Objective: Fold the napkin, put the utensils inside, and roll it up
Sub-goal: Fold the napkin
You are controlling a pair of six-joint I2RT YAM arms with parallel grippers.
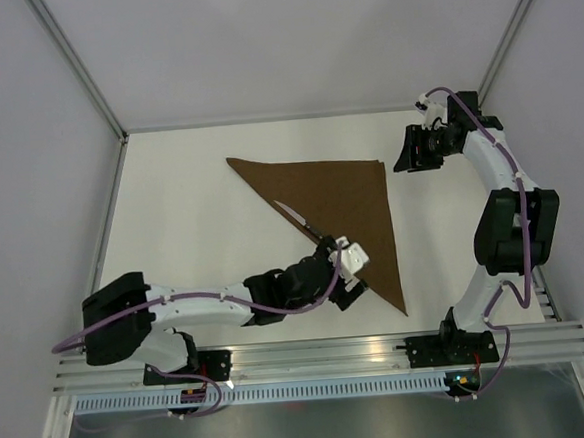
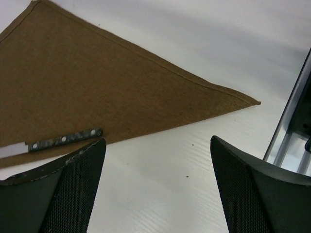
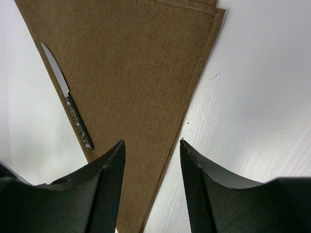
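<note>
Jaws of your left gripper (image 2: 157, 140) stand spread, pinching nothing. Jaws of your right gripper (image 3: 151, 141) likewise spread and empty.

Dark brown matte cloth napkin (image 1: 336, 201): it lies flat as a triangle on the white surface (image 1: 183, 237). Its long edge runs from the far left corner to the near right corner.

Small table knife with silver blade and dark riveted handle (image 3: 68, 97): you'll find it along that long edge. The blade tip points to the far left. The handle rests on the cloth.

Left gripper: raised, just near of the long edge, with one finger (image 2: 73, 184) close beside the handle's end.

Right gripper: raised at the far right, beyond the napkin's far right corner.
</note>
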